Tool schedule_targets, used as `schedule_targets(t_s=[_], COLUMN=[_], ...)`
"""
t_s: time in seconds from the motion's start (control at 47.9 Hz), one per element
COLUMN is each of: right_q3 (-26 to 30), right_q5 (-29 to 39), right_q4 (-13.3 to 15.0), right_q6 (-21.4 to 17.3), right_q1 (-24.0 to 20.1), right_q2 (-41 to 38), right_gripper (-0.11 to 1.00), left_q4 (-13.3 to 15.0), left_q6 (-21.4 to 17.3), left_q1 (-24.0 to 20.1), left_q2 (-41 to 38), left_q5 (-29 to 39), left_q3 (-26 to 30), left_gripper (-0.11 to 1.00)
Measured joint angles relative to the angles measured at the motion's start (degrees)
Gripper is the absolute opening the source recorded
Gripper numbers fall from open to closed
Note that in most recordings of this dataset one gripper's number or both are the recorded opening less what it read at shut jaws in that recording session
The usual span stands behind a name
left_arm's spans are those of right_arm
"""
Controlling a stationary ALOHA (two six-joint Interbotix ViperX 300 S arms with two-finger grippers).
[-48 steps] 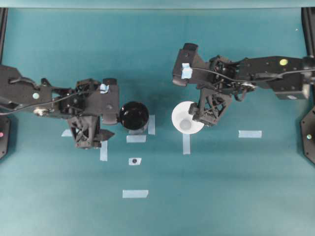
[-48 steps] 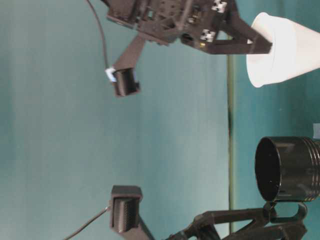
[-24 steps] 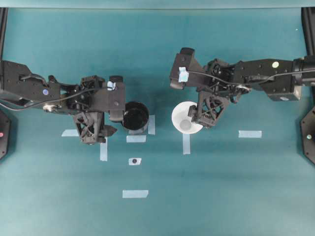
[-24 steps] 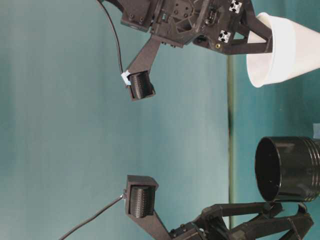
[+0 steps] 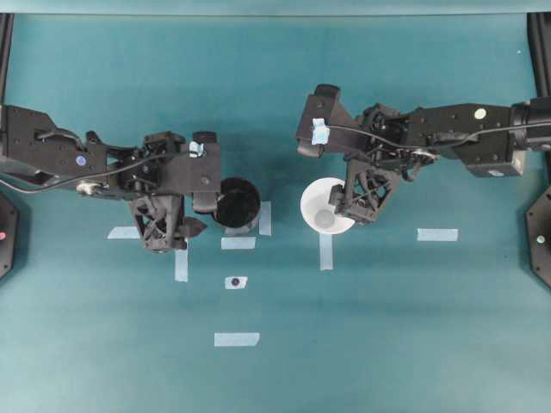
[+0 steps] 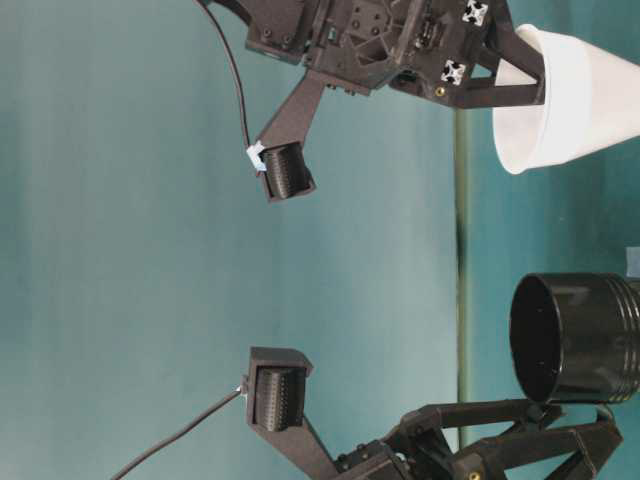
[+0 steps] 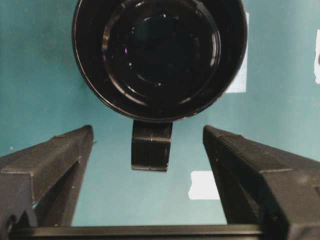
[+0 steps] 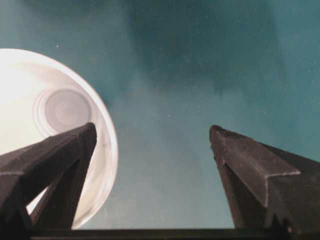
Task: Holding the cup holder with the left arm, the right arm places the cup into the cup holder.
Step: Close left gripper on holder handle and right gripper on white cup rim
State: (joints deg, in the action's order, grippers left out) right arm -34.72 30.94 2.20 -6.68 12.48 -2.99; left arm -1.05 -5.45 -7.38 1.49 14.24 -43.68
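Observation:
The glossy black cup holder [image 5: 237, 204] stands upright left of centre, its mouth open [image 7: 160, 55]. Its small tab [image 7: 151, 150] points at my left gripper [image 7: 148, 131] and sits between the open fingers, touching neither. The white cup [image 5: 325, 206] stands upright to the right of the holder, apart from it. My right gripper [image 8: 152, 127] is open and straddles the cup's rim [image 8: 111, 150]: one finger [image 8: 55, 165] is over the cup's inside and the other [image 8: 255, 175] is outside. In the table-level view the cup [image 6: 575, 100] and the holder [image 6: 575, 340] both rest on the table.
Pale tape strips [image 5: 265, 218] lie on the teal table: beside the holder, below the cup [image 5: 325, 251], at the right [image 5: 437, 234] and toward the front [image 5: 237, 339]. A small tape piece with a dark dot [image 5: 235, 281] lies below the holder.
My left gripper has moved right, up to the holder's tab side. My right gripper has shifted slightly at the cup's rim. The cup and the holder have stayed in place.

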Motion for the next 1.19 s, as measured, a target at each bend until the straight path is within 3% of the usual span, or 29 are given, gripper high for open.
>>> schedule_targets(t_s=[0.146, 0.334, 0.376, 0.96, 1.19], right_q3=[0.0, 0.4, 0.6, 1.5, 2.5], right_q5=[0.3, 0.6, 0.7, 2.0, 5.9], right_q4=[-0.4, -1.9, -2.2, -4.5, -4.8], right_q6=[0.0, 0.0, -0.1, -0.1, -0.1], right_q1=[0.0, -0.1, 0.0, -1.1, -1.1], right_q2=[-0.3, -1.2, -1.3, -1.1, -0.5], right_gripper=[0.77, 0.33, 0.27, 0.15, 0.06], left_q4=[-0.1, -0.1, -0.1, 0.0, -0.1], left_q6=[0.0, 0.0, 0.1, 0.1, 0.1], left_q1=[0.0, 0.1, 0.0, 0.4, 0.4], left_q2=[-0.1, -0.3, -0.3, -0.2, 0.4], left_q5=[0.2, 0.8, 0.9, 0.5, 0.2], left_q3=[0.0, 0.0, 0.0, 0.0, 0.1], left_gripper=[0.65, 0.23, 0.22, 0.22, 0.22])
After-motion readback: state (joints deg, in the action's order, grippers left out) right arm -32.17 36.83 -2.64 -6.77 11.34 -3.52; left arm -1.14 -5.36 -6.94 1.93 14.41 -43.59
